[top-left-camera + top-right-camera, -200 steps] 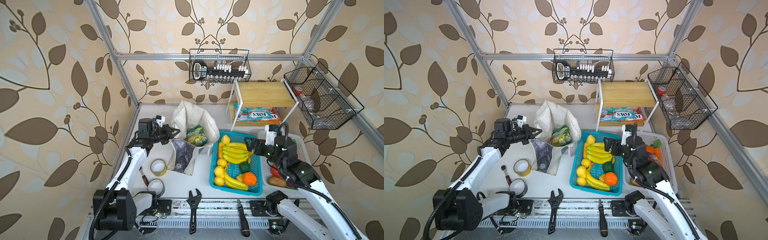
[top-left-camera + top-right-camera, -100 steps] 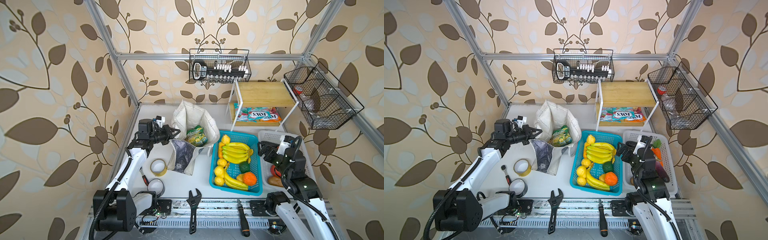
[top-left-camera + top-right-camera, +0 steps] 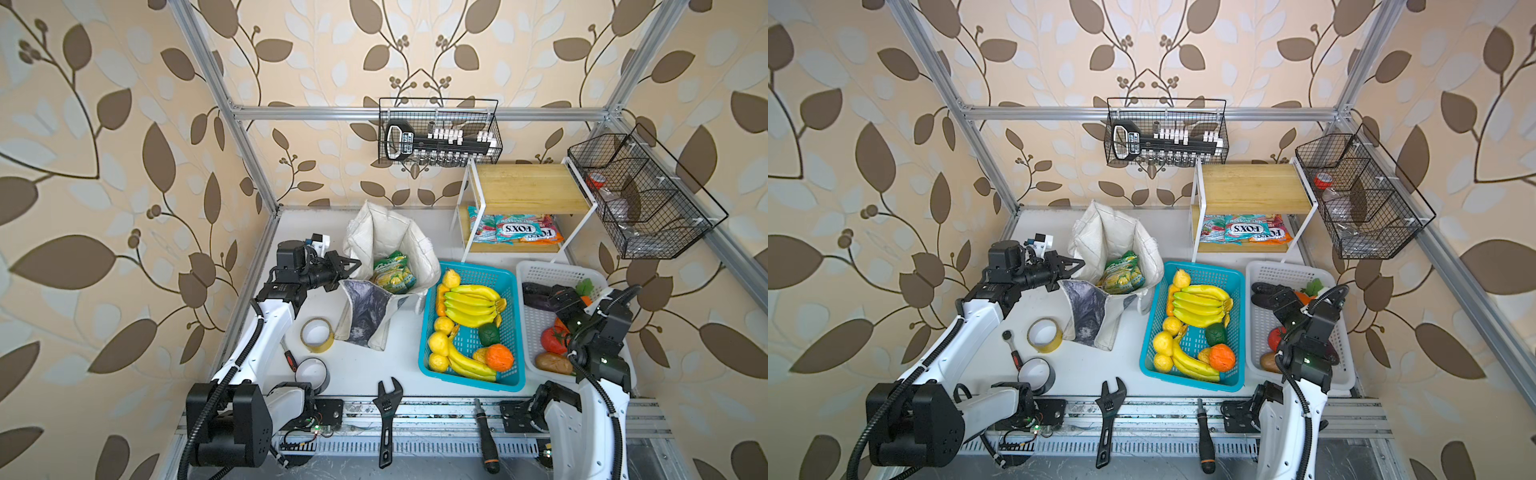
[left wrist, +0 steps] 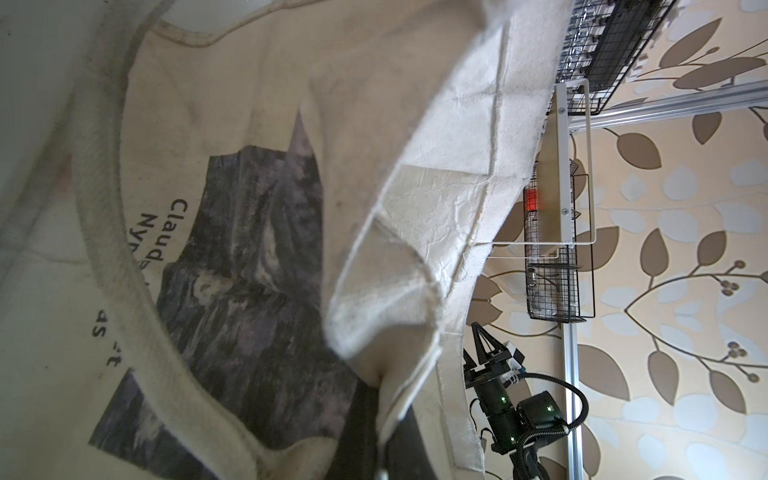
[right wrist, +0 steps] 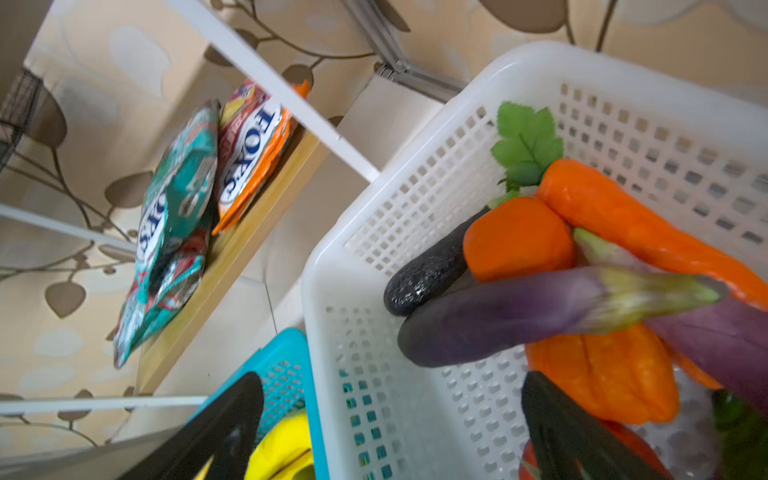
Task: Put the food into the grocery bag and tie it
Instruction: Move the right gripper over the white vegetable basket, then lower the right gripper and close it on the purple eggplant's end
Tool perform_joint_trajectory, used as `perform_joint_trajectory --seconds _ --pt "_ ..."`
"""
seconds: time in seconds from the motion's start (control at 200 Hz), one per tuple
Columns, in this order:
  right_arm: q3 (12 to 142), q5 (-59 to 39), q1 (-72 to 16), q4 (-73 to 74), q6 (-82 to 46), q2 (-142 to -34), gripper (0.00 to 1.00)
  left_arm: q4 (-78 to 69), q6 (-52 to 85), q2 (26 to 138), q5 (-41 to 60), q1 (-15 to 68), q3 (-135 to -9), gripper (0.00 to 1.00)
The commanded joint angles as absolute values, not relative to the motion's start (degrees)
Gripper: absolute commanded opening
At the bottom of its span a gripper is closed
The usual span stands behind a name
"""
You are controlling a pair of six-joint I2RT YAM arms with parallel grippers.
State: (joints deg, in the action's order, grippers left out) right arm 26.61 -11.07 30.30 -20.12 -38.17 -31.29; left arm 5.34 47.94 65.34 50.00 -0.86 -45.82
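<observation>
Fabric of the grocery bag point(image 3: 386, 228), at its nine o'clock rim, is pinched in my left gripper point(image 3: 354, 265) (snack packets point(image 3: 392, 274) inside); my right gripper point(image 3: 1263, 294) gapes over the white basket point(image 3: 557, 267), ten o'clock corner.

You have one grocery bag point(image 3: 388, 232) at ten o'clock on the tabletop, with two green snack packets point(image 3: 392, 274) inside. Toward three o'clock, count one blue basket point(image 3: 473, 382) and one white basket point(image 3: 557, 266). The blue one holds two banana bunches point(image 3: 471, 305), three yellow citrus fruits point(image 3: 439, 343), one pear point(image 3: 451, 277), one orange point(image 3: 498, 358) and one avocado point(image 3: 488, 333). In the white one you can pick out one tomato point(image 3: 552, 338) and one potato point(image 3: 552, 362). Two tape rolls point(image 3: 317, 334) lie at eight o'clock; one wrench point(image 3: 388, 401) and one screwdriver point(image 3: 484, 436) at six. Two wire baskets point(image 3: 438, 133) hang on the walls. At least three candy bags point(image 3: 519, 228) sit on the single wooden shelf point(image 3: 523, 187) at one o'clock.
</observation>
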Motion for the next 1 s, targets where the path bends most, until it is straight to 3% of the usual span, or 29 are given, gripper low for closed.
perform_joint_trajectory --seconds 0.0,0.22,0.595,0.995 --pt "24.4 -17.0 33.8 -16.5 -41.5 -31.0 0.98 0.7 48.6 63.7 53.0 -1.5 -45.3 0.00" --pt "18.8 -18.6 38.9 -10.0 -46.0 -31.4 0.96 0.0 50.6 63.1 52.8 -1.4 -44.7 0.00" --pt "18.0 -10.7 39.5 -6.4 -42.1 -34.1 0.87 -1.6 52.0 63.8 53.8 -1.5 -44.2 0.00" --pt "14.2 -13.6 40.9 2.7 -43.9 -40.4 0.83 0.0 50.8 64.2 52.8 -1.5 -44.6 0.00"
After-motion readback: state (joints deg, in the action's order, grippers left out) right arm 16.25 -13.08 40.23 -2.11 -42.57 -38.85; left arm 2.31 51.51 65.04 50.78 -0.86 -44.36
